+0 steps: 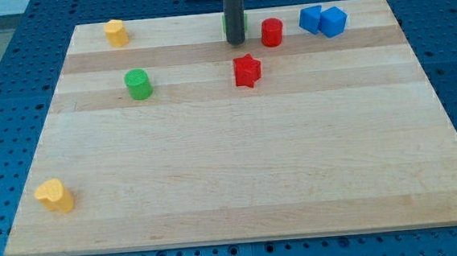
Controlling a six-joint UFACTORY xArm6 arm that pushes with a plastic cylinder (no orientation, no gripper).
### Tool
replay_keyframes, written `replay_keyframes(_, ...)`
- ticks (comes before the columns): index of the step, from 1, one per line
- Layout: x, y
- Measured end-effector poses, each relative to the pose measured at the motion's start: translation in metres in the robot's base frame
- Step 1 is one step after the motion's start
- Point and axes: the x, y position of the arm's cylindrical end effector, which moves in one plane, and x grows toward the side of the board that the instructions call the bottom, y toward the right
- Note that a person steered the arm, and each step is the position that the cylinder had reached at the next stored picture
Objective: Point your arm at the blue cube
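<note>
The blue cube sits near the view's top right of the wooden board, touching a second blue block on its left. My tip rests at the top middle, well to the left of the blue cube. A red cylinder stands between my tip and the blue blocks. A green block is mostly hidden behind the rod.
A red star block lies just below my tip. A green cylinder is at the left middle. A yellow block sits at the top left, another yellow block at the bottom left.
</note>
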Motion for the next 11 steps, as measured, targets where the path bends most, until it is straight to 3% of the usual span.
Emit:
replay_keyframes(2, 0.046, 0.027)
replay_keyframes(3, 0.053, 0.082)
replay_keyframes(5, 0.050, 0.196)
replay_keyframes(6, 0.025, 0.223)
replay_keyframes(9, -0.062, 0.218)
replay_keyframes(11, -0.033, 0.214)
